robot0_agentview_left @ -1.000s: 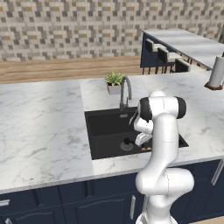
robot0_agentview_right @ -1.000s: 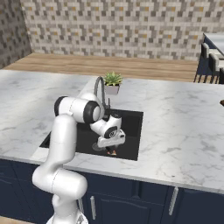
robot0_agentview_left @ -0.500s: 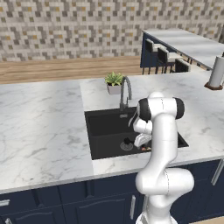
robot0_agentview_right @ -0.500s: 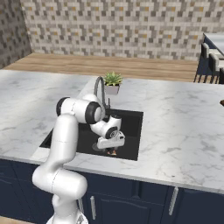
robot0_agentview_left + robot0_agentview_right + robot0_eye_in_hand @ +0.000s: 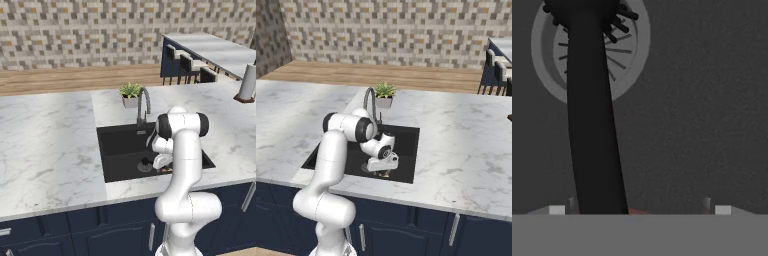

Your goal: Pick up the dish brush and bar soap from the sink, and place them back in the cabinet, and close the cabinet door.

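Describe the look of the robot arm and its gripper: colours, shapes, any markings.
The arm is glossy white, built of rounded, tube-like segments with dark grey to black caps at the joints, rising from a bulbous white base. No cables or markings are visible. The gripper hangs from a blocky white hand; its small fingers are pale grey against the black sink.

No readable text, labels or numbers — none anywhere

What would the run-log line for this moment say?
phase: reaching | gripper: low in sink | dish brush: on sink floor, head over drain | grasp: unclear
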Motion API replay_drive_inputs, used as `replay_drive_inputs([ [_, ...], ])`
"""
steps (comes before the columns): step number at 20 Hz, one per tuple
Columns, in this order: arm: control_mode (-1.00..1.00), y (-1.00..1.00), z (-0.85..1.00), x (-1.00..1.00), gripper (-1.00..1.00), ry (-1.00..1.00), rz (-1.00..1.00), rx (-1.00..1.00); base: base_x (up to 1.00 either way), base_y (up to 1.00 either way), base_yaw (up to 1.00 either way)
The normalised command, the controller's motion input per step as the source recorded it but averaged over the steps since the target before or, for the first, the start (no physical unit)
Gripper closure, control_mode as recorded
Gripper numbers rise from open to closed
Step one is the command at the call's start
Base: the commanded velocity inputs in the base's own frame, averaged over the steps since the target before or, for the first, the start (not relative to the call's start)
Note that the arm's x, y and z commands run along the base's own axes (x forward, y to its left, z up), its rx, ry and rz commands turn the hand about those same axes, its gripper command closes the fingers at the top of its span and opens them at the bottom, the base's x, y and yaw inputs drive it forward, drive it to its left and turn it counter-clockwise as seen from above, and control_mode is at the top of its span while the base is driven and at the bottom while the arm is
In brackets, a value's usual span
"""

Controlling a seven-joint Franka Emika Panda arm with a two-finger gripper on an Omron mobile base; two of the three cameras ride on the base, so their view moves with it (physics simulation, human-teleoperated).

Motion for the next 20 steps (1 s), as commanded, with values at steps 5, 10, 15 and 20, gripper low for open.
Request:
replay_drive_inputs([
  [5, -1.00, 0.00, -0.02, 0.00, 1.00, 0.01, 0.00, 0.00, 0.00, 0.00, 0.00],
  [10, -1.00, 0.00, 0.00, 0.00, 1.00, 0.00, 0.00, 0.00, 0.00, 0.00, 0.00],
  [15, -1.00, 0.00, 0.05, 0.00, 1.00, 0.00, 0.00, 0.00, 0.00, 0.00, 0.00],
  [20, -1.00, 0.00, 0.27, 0.00, 1.00, 0.00, 0.00, 0.00, 0.00, 0.00, 0.00],
])
